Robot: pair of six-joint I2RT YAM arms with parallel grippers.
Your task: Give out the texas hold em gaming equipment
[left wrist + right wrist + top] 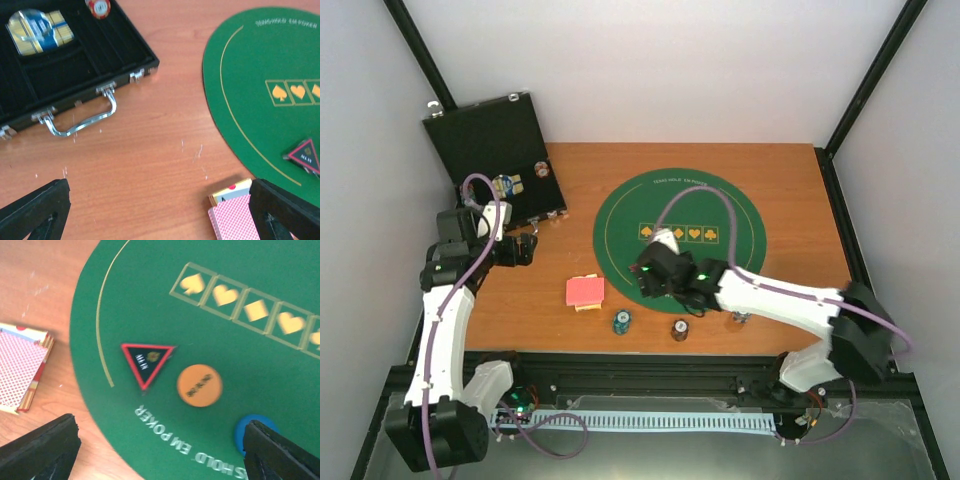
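Observation:
A red-backed stack of playing cards (585, 291) lies on the wood left of the green mat (720, 205). A stack of teal chips (621, 323) and a stack of brown chips (680, 330) stand near the front edge. My right gripper (160, 450) hovers open over the mat's left part, nothing between its fingers. Below it lie a black red-edged triangular marker (147, 360), an orange round button (199, 385) and a blue button (250, 429), half hidden by the right finger. My left gripper (160, 215) is open over bare wood, the cards (232, 217) by its right finger (285, 210).
An open black case (490, 150) stands at the back left with a chip (97, 7) and a wrapped card box (37, 31) inside. Its metal handle (82, 117) faces my left gripper. White walls and black frame posts close in the table.

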